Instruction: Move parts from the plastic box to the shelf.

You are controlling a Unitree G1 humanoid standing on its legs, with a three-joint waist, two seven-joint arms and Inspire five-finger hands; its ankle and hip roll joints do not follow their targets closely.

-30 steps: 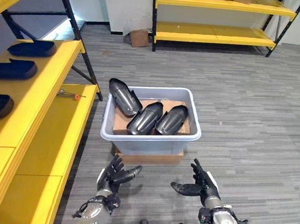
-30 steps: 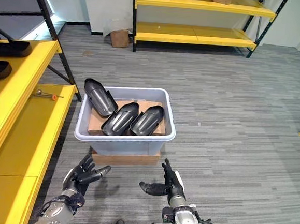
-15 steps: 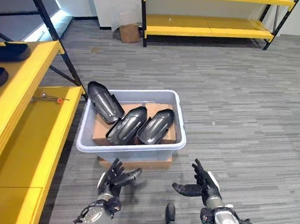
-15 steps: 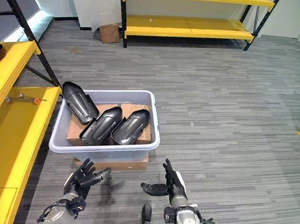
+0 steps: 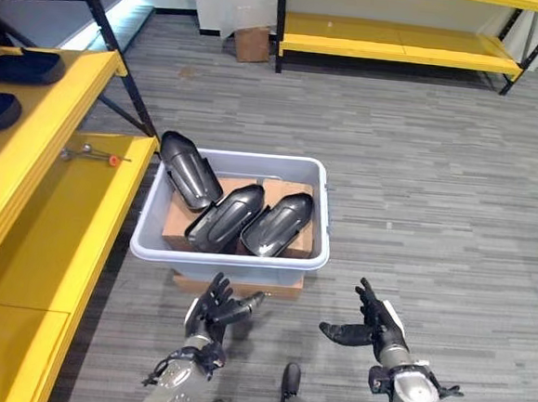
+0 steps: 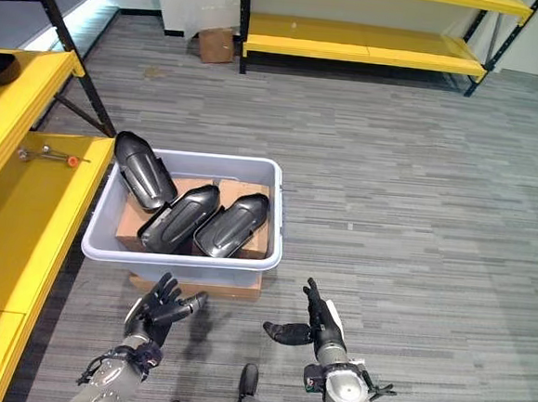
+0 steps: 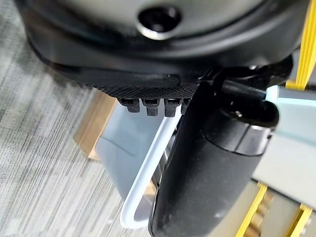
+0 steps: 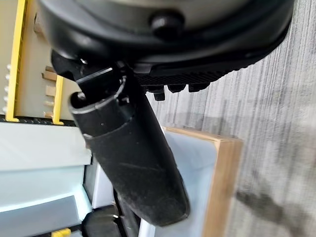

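Before the plastic box (image 5: 228, 251), left robot hand (image 5: 214, 307) and right robot hand (image 5: 371, 328) hover spread, empty.

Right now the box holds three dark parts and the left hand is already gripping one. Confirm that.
Not quite. The plastic box does hold three dark parts, but the left hand grips nothing: the left eye view shows it open, short of the box, like the right hand.
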